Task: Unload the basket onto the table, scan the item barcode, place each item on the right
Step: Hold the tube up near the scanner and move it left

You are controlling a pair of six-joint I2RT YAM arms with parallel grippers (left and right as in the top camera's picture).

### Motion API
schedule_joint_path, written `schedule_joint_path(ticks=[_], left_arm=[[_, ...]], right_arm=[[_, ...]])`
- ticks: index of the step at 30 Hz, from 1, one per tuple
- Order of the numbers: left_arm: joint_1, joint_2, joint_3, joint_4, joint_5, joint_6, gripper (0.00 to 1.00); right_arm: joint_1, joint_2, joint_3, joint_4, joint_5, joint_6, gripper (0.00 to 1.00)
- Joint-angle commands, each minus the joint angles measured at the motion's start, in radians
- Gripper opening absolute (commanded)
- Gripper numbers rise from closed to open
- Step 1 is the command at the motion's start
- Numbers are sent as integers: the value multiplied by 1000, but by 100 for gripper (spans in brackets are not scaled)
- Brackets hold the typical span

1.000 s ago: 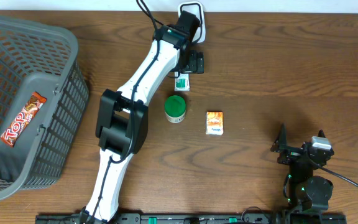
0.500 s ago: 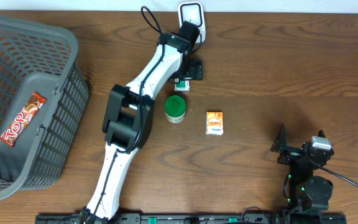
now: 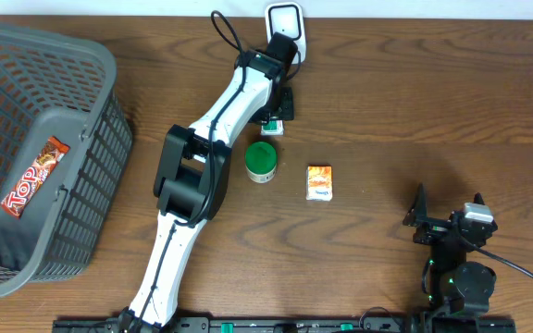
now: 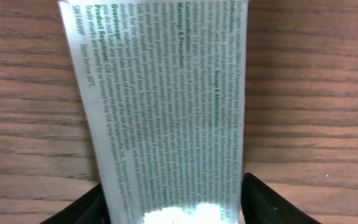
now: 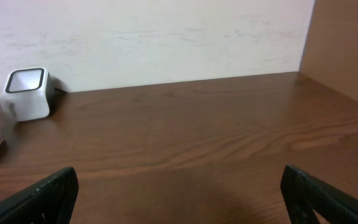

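Wooden table [image 3: 415, 111], left claw [image 4: 173, 186] closing around a white medicine box [image 4: 160, 106], right claw [image 5: 179, 177] wide apart.

Green tub [image 3: 261, 162] stands near the left claw [image 3: 278, 113]; table [image 3: 415, 111] lies open right of the orange packet [image 3: 318, 182].

Catching only a green-and-white sliver of the small printed cardboard box [image 3: 271, 128] from overhead, with the rest buried under the black left gripper [image 3: 281, 109]. Up close, losing the near end to glare and the bottom edge; can't tell whether pinched or merely flanked.
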Motion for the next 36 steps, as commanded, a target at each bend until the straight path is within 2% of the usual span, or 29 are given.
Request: schedule_joint_path(ticks=[1,10,23,36], left_arm=[[6,49,-5,-6,11,-6,55],[37,38,-4,-25,11,-6,46],[182,-125,-3,-119,-37,56,45],[257,-144,-3,-376,-64,107,44]], right_arm=[[11,-5,-1,-3,-1,-11,99],[11,-5,-1,-3,-1,-11,99],[11,-5,-1,-3,-1,-11,99],[11,-5,-1,-3,-1,-11,99]])
